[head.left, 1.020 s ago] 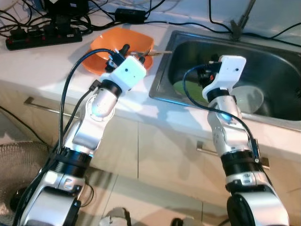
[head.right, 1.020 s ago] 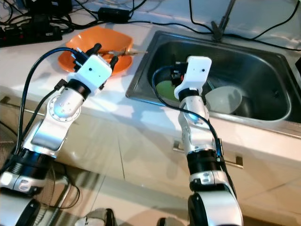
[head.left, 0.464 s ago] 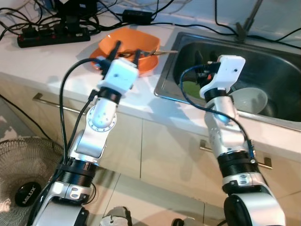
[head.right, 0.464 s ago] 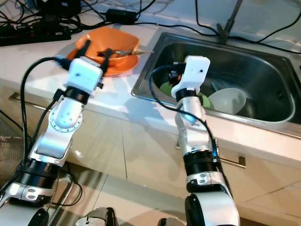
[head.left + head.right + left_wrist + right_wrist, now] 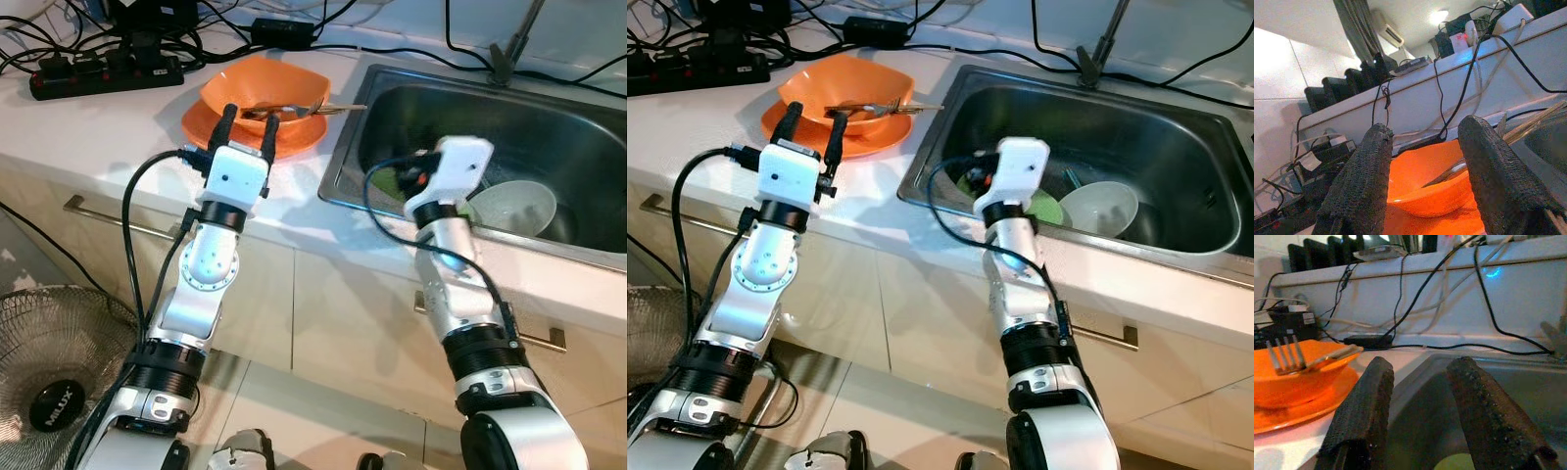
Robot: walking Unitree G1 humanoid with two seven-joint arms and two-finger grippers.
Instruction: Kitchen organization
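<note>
desk (image 5: 108,132): power strip (image 5: 103,76) at the back left
plate (image 5: 201,125): on desk, left of sink (image 5: 588,147)
bowl (image 5: 265,90): on plate, fork (image 5: 284,110) across it
sink: second bowl (image 5: 514,206) inside

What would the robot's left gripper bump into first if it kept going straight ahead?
Probably the wall behind the counter: the open left gripper points up at it, over the orange bowl, with nothing between them. How far off the wall is remains unclear.

Two silver jointed arms with black bands, white boxy wrist housings, looping black cables; each end effector (image 5: 246,119) has textured black fingers (image 5: 1361,181).
</note>
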